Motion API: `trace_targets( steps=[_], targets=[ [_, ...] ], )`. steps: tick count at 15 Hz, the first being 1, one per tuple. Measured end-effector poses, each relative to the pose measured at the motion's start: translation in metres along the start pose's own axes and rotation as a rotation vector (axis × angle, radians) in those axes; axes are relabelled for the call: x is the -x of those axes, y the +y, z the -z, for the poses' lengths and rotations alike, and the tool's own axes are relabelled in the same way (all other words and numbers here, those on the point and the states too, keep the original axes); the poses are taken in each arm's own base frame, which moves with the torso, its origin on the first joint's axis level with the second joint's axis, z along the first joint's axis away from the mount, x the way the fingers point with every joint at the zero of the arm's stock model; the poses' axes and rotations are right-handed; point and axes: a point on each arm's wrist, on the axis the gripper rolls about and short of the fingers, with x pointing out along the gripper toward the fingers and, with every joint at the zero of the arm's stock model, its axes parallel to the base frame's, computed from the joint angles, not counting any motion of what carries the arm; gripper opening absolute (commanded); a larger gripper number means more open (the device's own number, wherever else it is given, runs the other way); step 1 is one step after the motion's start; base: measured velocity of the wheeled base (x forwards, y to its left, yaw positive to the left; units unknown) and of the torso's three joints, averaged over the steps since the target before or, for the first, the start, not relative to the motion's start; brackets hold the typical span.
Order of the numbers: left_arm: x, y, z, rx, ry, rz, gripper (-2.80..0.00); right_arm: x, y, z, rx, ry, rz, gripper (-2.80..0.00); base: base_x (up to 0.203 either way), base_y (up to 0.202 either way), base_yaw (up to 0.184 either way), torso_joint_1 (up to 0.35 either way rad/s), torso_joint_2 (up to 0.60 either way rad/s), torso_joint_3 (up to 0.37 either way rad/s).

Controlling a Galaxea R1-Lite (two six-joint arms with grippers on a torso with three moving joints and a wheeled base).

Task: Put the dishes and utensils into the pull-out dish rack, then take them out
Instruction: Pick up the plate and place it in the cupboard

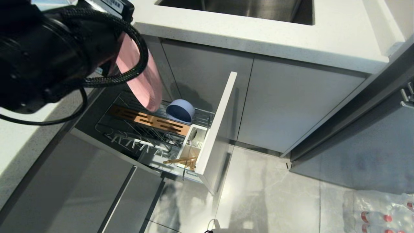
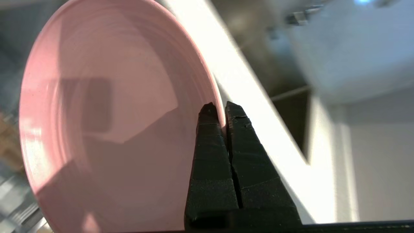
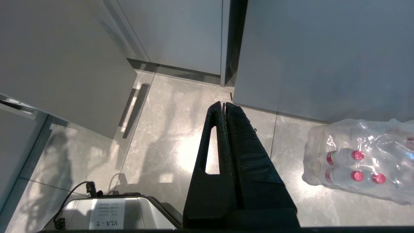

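The pink plate [image 1: 142,72] was held on edge, its rim pinched between the clenched jaws of the left gripper [image 2: 219,111], and it was carried above the pulled-out dish rack [image 1: 155,129]. Held upright like that, it was judged to suit the wire slots of the rack, which take a plate only edgewise; whether it was being lowered in or lifted out could not be told.

In the rack, the blue-grey bowl [image 1: 180,111] was propped on its side against the far wire wall, beyond the wooden insert [image 1: 148,120], a pose in which water would likely drain. The chopsticks [image 1: 181,160] were laid across the near end of the white cutlery holder [image 1: 194,142], just inside the rack's front panel [image 1: 216,126]. The spoon could not be made out for certain.

The right gripper [image 3: 223,105] was hung well away from the rack, over the floor, its jaws pressed together on nothing.

Counted: one plate, one bowl, one pair of chopsticks, one insert, one cutlery holder, two grippers.
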Motion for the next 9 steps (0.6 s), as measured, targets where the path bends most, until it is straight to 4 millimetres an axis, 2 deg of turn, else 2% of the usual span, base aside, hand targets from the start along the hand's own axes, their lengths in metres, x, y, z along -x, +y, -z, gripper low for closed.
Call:
trace_targets(
  steps=[4,9],
  targets=[
    [-0.008,0.016,0.028,0.013,-0.003,-0.118,-2.8,0.0,0.0,0.0,0.0,0.0,0.0,-2.8,0.0,0.0,0.0,0.0,0.0,0.0],
    [-0.005,0.034,0.048,0.054,0.001,-0.129,-2.8,0.0,0.0,0.0,0.0,0.0,0.0,-2.8,0.0,0.0,0.0,0.0,0.0,0.0]
  ],
)
